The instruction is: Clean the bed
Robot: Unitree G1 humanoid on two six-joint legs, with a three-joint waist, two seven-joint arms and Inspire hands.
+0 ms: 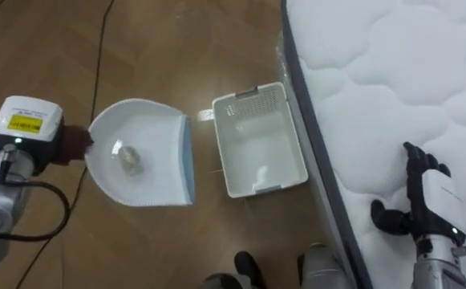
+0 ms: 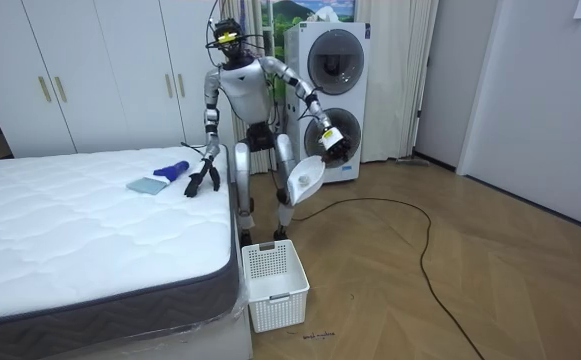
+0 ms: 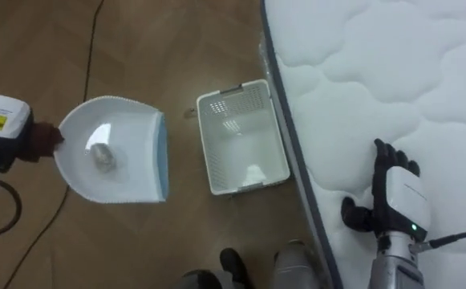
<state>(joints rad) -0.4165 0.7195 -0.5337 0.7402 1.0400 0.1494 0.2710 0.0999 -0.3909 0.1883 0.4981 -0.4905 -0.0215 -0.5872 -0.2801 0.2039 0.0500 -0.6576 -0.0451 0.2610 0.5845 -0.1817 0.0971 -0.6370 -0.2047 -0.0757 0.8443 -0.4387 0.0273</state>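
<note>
The robot is seen standing at the side of the bed (image 1: pixel 393 80), with a white basket (image 1: pixel 257 148) on the floor (image 1: pixel 176 48) just beside it. A white dustpan (image 1: pixel 148 156) is held up over the floor by the left hand (image 1: pixel 74 144), and its fingers are curled round the handle. A small pale lump (image 1: pixel 128 158) is seen lying in the middle of the dustpan. What the lump is cannot be told.

The dustpan is near the basket but not over it. Its blue front edge is turned toward the basket.

The right hand (image 1: pixel 425 193) is laid flat on the bed near the edge, with its fingers straight and its thumb stuck out to the side. Nothing is held in it. In the room view, a blue brush (image 2: pixel 173 168) and a light blue cloth (image 2: pixel 150 185) are seen lying on the bed close to that hand.

The step in hand is probably the emptying of the dustpan. For the next move, the dustpan needs to be brought over the basket. Then it needs to be tipped, blue edge down, so that the lump slides in. It should be kept level until then, or the lump may be dropped on the floor.
</note>
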